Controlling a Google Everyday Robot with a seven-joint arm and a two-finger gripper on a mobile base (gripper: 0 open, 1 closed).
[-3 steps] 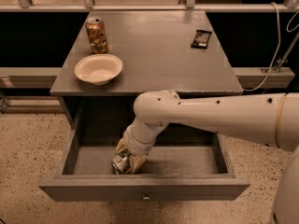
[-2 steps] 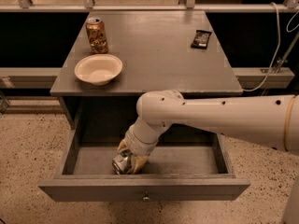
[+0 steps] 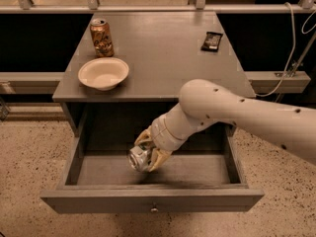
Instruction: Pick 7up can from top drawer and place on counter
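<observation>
End effector: the end effector (image 3: 149, 151) is inside the open top drawer (image 3: 98, 200), clamped on the 7up can (image 3: 139, 158).
Can: one end faces the camera, long axis tilted; it appears clear of the drawer floor.
Bearing: the surface (image 3: 168, 53) lies above and behind the can.
Writing: nothing is legible on it or on the orange-gold can (image 3: 101, 37).

The flat matte grey tabletop (image 3: 168, 58) and the wide grey box drawer (image 3: 98, 201) are showing one uniform grey. The gripper (image 3: 149, 151), sitting inside the open drawer, is presenting yellowish-tan fingers (image 3: 160, 158) clamped on the small silvery dented soda can (image 3: 138, 159). The cream-white robot arm (image 3: 237, 115) is carrying small dark dots. The tall orange-gold can (image 3: 101, 37) is bearing darker markings. The round cream bowl (image 3: 103, 73) is showing plain. The flat black packet (image 3: 212, 41) is showing dark. The beige floor (image 3: 29, 152) is showing dark speckles.
</observation>
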